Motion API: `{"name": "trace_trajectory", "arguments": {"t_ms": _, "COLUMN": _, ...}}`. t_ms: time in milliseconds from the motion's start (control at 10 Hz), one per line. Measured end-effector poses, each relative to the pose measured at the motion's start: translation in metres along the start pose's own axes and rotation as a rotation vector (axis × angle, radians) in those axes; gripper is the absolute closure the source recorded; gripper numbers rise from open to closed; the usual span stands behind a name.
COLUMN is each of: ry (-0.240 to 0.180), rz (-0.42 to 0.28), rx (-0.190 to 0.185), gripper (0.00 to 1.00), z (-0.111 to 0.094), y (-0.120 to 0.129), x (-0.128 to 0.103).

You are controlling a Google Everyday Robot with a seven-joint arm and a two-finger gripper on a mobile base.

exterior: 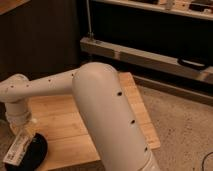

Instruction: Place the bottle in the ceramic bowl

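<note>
The bottle (17, 148), clear with a white printed label, is tilted at the lower left with its top end up by my gripper (25, 128). The gripper sits at the end of the white arm (100, 110) and is opening at the bottle's upper part. The bottle's lower end reaches down over the left side of the black ceramic bowl (33, 155). The bowl rests on the front left corner of the wooden table (65, 117), and the frame's lower edge cuts part of it off. I cannot tell whether the bottle touches the bowl.
The arm's large white link fills the middle of the view and hides much of the table. Speckled floor (180, 125) lies to the right. A dark cabinet with a metal rail (145, 55) stands behind the table.
</note>
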Motion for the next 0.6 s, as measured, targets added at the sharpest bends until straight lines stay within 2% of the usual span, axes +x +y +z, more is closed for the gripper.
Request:
{"name": "trace_trajectory", "arguments": {"t_ms": 100, "ry": -0.001, "rz": 0.007, "rx": 0.003, "gripper": 0.23, "z": -0.0005, "y": 0.0012, "x": 0.0019}}
{"name": "trace_trajectory", "arguments": {"t_ms": 600, "ry": -0.003, "rz": 0.002, "rx": 0.004, "gripper": 0.23, "z": 0.0004, "y": -0.0007, "x": -0.0009}}
